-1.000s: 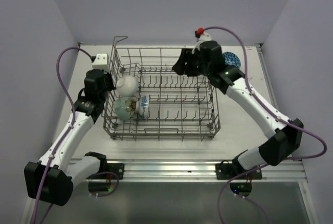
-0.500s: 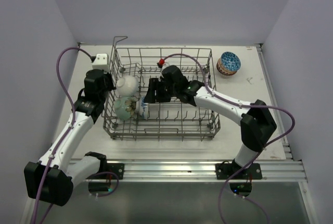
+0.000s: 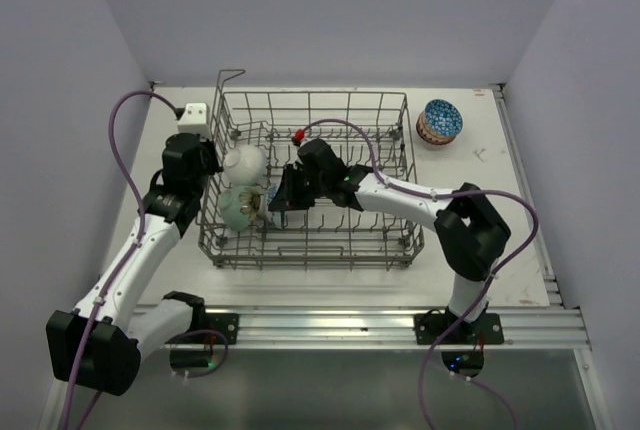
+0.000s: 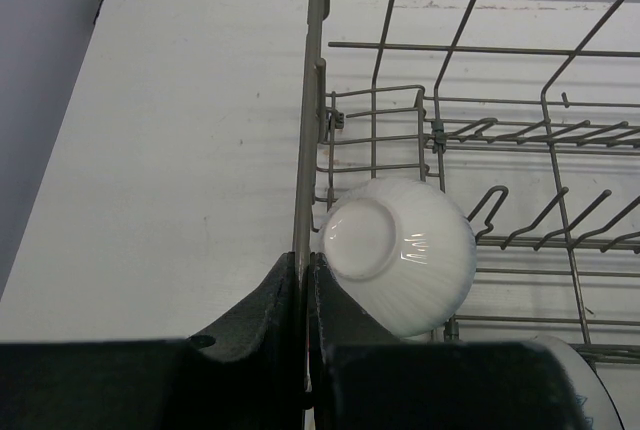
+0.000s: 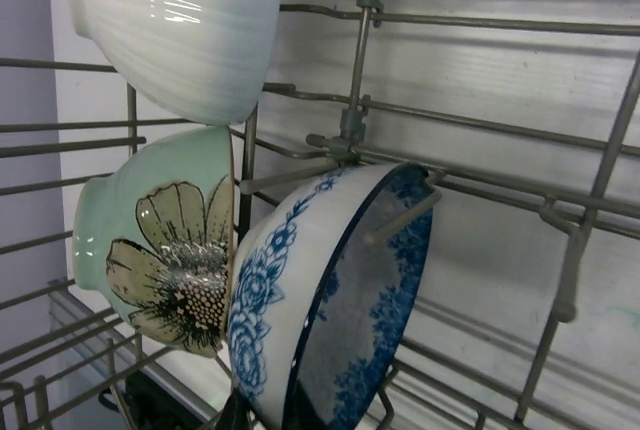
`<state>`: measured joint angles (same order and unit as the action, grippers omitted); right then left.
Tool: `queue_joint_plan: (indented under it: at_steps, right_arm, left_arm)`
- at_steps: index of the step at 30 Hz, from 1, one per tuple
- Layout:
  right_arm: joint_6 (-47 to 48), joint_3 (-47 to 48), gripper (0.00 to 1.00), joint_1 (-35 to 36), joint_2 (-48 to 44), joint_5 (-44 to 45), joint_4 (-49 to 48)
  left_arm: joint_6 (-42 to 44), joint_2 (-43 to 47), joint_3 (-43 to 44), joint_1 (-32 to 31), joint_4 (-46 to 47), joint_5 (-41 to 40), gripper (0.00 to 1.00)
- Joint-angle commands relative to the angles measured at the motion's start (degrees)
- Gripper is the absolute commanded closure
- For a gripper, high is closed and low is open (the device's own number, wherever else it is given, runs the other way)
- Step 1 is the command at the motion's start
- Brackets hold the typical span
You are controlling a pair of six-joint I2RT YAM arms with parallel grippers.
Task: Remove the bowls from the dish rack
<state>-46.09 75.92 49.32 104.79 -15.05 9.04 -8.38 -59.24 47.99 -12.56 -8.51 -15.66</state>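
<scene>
The grey wire dish rack [image 3: 312,96] stands mid-table. Three bowls lean at its left end: a plain white one [image 3: 243,162], a pale green flowered one [image 3: 238,208] and a white one with blue flowers [image 3: 273,204]. My left gripper [image 4: 303,272] is shut on the rack's left rim wire [image 4: 313,100], beside the white bowl [image 4: 400,250]. My right gripper [image 3: 281,193] reaches into the rack. In the right wrist view its dark fingertips [image 5: 232,418] barely show at the blue-flowered bowl's [image 5: 330,300] lower rim, seemingly either side of it. The green bowl [image 5: 160,240] and white bowl [image 5: 170,30] sit behind.
A bowl with blue inside and a brown-patterned outside [image 3: 440,121] sits on the table right of the rack. A small white box [image 3: 195,112] with a purple cable is mounted on my left wrist. Upright tines fill the rack floor.
My right arm swung from over the middle of the rack down to the blue-flowered bowl. My left arm has not moved.
</scene>
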Motion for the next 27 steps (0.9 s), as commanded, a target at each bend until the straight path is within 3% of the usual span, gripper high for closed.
queue_joint_plan:
  at_steps: [1, 4, 10, 19, 22, 27]
  right_arm:
    - [-0.9, 0.2, 0.91, 0.2, -2.3, -1.0, -7.4]
    - [-1.8, 0.4, 1.00, 0.2, -4.5, -1.1, -8.3]
    - [-1.8, -0.1, 1.00, -0.2, -9.9, 0.4, -8.7]
    - [-5.7, -4.7, 1.00, -1.2, -17.9, -0.9, -19.6]
    - [-1.3, -2.0, 1.00, -2.2, -21.9, 2.6, -13.3]
    - [8.0, 4.4, 1.00, -8.4, -28.7, 14.8, 9.5]
  left_arm:
    - [0.1, 0.4, -0.4, -0.2, 1.0, -0.7, 1.00]
    - [0.2, 0.4, -0.4, -0.2, 0.9, -1.3, 1.00]
    - [0.1, -0.3, -0.1, -0.2, -0.2, -3.5, 1.00]
    - [-0.3, -0.9, 0.0, -0.2, -0.6, -4.3, 1.00]
    - [-0.4, -0.9, 0.0, -0.2, -0.7, -4.4, 1.00]
    - [-0.5, -0.5, 0.0, -0.2, -0.9, -5.5, 1.00]
